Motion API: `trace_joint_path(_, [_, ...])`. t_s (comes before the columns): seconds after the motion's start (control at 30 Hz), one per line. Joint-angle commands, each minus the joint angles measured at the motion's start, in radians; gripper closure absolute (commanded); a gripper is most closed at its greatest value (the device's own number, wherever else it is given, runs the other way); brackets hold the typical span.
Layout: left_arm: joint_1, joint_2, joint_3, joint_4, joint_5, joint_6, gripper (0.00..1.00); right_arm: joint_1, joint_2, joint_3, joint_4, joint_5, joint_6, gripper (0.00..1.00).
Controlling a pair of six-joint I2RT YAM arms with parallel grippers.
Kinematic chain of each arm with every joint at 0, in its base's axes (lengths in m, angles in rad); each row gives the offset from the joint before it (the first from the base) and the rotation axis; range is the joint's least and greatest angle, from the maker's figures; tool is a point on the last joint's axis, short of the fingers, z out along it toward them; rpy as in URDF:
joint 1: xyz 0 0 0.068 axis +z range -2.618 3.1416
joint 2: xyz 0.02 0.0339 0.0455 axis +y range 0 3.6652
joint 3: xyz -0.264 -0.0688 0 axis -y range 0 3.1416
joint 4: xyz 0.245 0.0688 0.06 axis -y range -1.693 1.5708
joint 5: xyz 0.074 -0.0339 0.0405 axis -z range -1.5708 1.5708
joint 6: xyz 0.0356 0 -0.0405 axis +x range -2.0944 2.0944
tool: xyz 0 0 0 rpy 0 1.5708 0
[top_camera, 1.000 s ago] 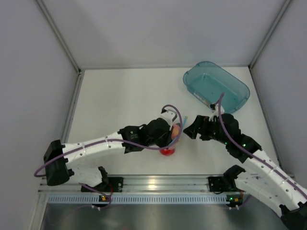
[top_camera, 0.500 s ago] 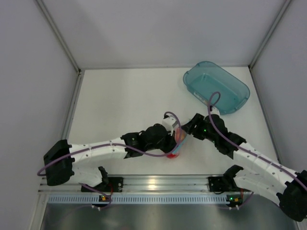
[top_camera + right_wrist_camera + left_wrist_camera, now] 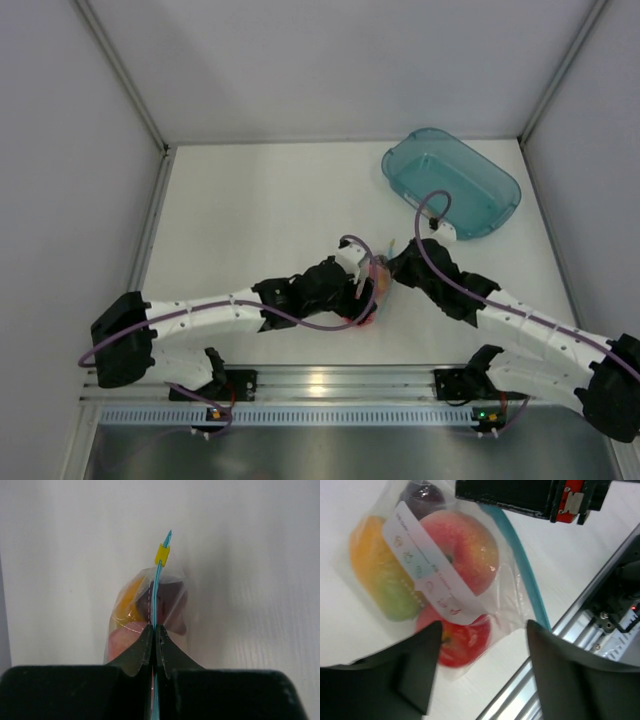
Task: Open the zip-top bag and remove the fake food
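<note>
left gripper (image 3: 482, 652): fingers apart around the bag, maybe touching it, hard to say
zip-top bag (image 3: 372, 287): centre of frame, on the table (image 3: 250, 200)
fake food (image 3: 462, 550): inside the bag
right gripper (image 3: 154, 636): pinched tight on the bag's teal zip strip (image 3: 156, 590)
teal tub (image 3: 452, 182): upper right

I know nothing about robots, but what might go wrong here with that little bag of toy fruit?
1. The right gripper pinches only the thin teal zip strip, so it may slip free.
2. The left gripper is open, clamping nothing, so a pull might drag the whole zip-top bag instead of opening it.
3. The yellow slider sits beyond the grip, so the zip may stay shut over the fake food.
</note>
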Motion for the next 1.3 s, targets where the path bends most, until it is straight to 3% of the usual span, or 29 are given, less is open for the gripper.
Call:
trace_joint_path(0.0, [0.001, -0.005, 0.069, -0.072, -0.086, 0.052, 0.20, 0.056, 0.028, 0.123, -0.061, 0.199, -0.034, 1.00])
trace_joint_path(0.13, [-0.014, -0.045, 0.107, -0.072, -0.110, 0.110, 0.15, 0.122, 0.062, 0.206, -0.145, 0.313, -0.033, 1.00])
trace_joint_path(0.27, [-0.091, -0.047, 0.167, -0.077, -0.239, 0.201, 0.15, 0.187, 0.079, 0.270, -0.175, 0.388, -0.016, 1.00])
trace_joint_path(0.57, [-0.116, 0.029, 0.206, 0.023, -0.273, 0.152, 0.21, 0.250, 0.062, 0.287, -0.161, 0.463, 0.041, 1.00])
trace_joint_path(0.77, [-0.132, 0.093, 0.189, 0.044, -0.435, 0.086, 0.34, 0.265, 0.005, 0.259, -0.116, 0.462, 0.069, 1.00])
trace_joint_path(0.8, [-0.134, 0.114, 0.189, 0.043, -0.464, 0.091, 0.42, 0.269, -0.008, 0.256, -0.112, 0.463, 0.081, 1.00])
trace_joint_path(0.87, [-0.142, 0.124, 0.197, 0.044, -0.493, 0.095, 0.44, 0.273, -0.011, 0.252, -0.106, 0.463, 0.084, 1.00])
trace_joint_path(1.03, [-0.152, 0.177, 0.206, 0.043, -0.607, 0.097, 0.65, 0.277, -0.031, 0.241, -0.101, 0.454, 0.092, 1.00])
trace_joint_path(1.07, [-0.152, 0.185, 0.206, 0.043, -0.607, 0.097, 0.86, 0.279, -0.038, 0.238, -0.096, 0.454, 0.095, 1.00])
trace_joint_path(1.13, [-0.152, 0.191, 0.210, 0.043, -0.618, 0.097, 1.00, 0.277, -0.042, 0.230, -0.093, 0.451, 0.093, 1.00])
trace_joint_path(1.27, [-0.149, 0.162, 0.192, 0.043, -0.601, 0.114, 1.00, 0.277, -0.070, 0.207, -0.096, 0.448, 0.063, 0.98])
